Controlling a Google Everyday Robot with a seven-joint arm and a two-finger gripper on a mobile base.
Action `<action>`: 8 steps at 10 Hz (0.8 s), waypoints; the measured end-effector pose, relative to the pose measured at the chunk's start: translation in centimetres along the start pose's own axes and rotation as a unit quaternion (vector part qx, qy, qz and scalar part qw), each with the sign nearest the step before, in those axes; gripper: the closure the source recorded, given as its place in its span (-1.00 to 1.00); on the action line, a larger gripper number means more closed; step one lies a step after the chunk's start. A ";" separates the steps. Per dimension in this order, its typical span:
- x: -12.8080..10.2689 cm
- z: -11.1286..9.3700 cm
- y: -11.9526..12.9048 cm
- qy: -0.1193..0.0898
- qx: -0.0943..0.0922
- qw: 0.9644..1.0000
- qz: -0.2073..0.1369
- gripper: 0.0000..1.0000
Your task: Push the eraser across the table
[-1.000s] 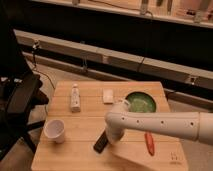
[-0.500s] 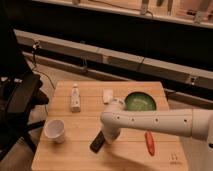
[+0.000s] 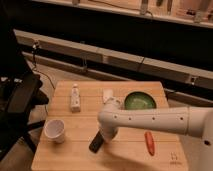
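Eraser (image 3: 95,142) beside the hand (image 3: 104,136), whose grip state cannot be told; an off-centre push risks spinning it toward the paper cup (image 3: 54,130).

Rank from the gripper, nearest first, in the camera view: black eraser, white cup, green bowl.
The gripper is low at the table's front middle.
1. Flat black oblong eraser: right at it, just to its left in the camera view.
2. White paper cup: further left.
3. Round green bowl: back right.
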 end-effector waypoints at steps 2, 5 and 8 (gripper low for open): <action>0.6 -0.1 0.4 0.002 0.000 1.000 -0.009 1.00; -0.1 -0.1 -0.6 0.003 0.001 1.000 -0.020 1.00; -0.7 0.0 -1.5 0.005 0.001 1.000 -0.025 1.00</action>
